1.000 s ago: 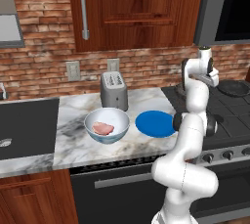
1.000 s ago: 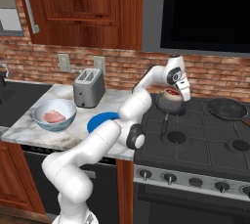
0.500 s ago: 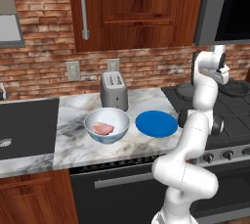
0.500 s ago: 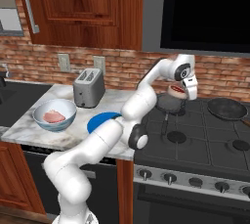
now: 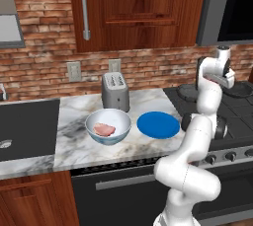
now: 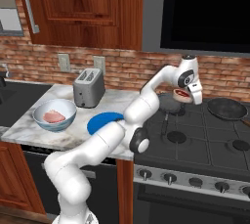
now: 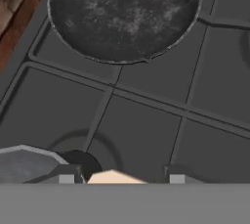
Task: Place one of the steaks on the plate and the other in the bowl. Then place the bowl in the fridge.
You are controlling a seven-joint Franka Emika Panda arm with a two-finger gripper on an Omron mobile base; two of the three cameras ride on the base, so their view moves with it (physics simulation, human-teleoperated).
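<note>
My gripper (image 6: 187,95) hangs over the stove's back burners, shut on the dark red steak (image 6: 181,94) with a whitish rim. In the hand view the steak's pale edge (image 7: 115,176) sits between the fingertips (image 7: 68,176). On the marble counter stands the bowl (image 5: 94,130), white inside, with the pale pink steak (image 5: 104,129) lying in it; from the right base camera the bowl (image 6: 39,119) is at the left. Next to it, toward the stove, the blue plate (image 5: 158,125) lies bare, partly hidden behind my arm as the plate (image 6: 103,121) in the right base view. The fridge is out of view.
A black frying pan (image 7: 122,12) rests on the back burner ahead of the hand. A second pan (image 6: 227,108) stands at the stove's left rear. Behind the bowl is a silver toaster (image 5: 114,91). A dark sink area (image 5: 27,129) bounds the counter on the left.
The arm has swung a little further right over the stove, carrying the dark red steak with it. Bowl, pink steak and plate have not moved.
</note>
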